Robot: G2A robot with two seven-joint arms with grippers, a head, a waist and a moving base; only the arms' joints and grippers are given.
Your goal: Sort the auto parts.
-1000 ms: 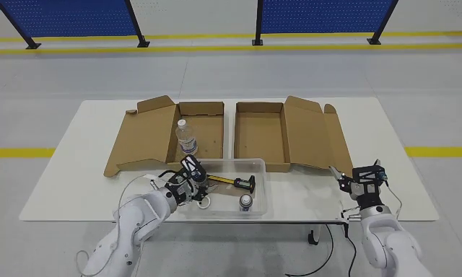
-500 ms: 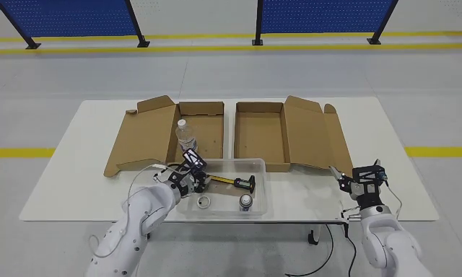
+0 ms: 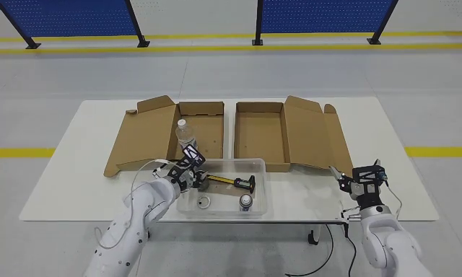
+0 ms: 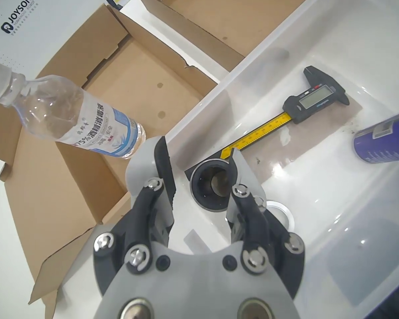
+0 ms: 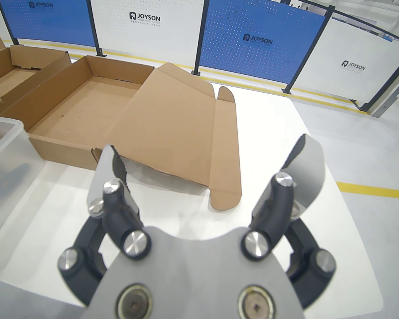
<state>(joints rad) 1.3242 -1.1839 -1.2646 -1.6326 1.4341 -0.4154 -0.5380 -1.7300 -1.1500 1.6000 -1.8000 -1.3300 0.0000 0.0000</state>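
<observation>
The metal sleeve [image 4: 210, 187] is the part between the left gripper's fingers, and the scene around it runs down in scale. A white table [image 3: 404, 133] carries two open cartons side by side, the left carton [image 3: 209, 125] and the right carton [image 3: 260, 136], with a clear bin [image 3: 224, 205] just in front of them. The right gripper [image 5: 206, 144] hangs with its fingers spread wide over the table's right near edge, well apart from the bin. The left gripper [image 4: 198, 149] sits over the bin's far left corner, and its fingers look part open around the sleeve, with one pad clear of it. A bottle [image 4: 69, 114] stands in the left carton close to that corner. A caliper [image 4: 299, 107], a blue can [image 4: 382, 144] and a silver ring [image 4: 279, 212] lie in the bin. The sleeve's bore faces the wrist camera. The left carton lies just beyond it, so the left arm is much the nearer, and I judge the bottle is the thing to steer around.
</observation>
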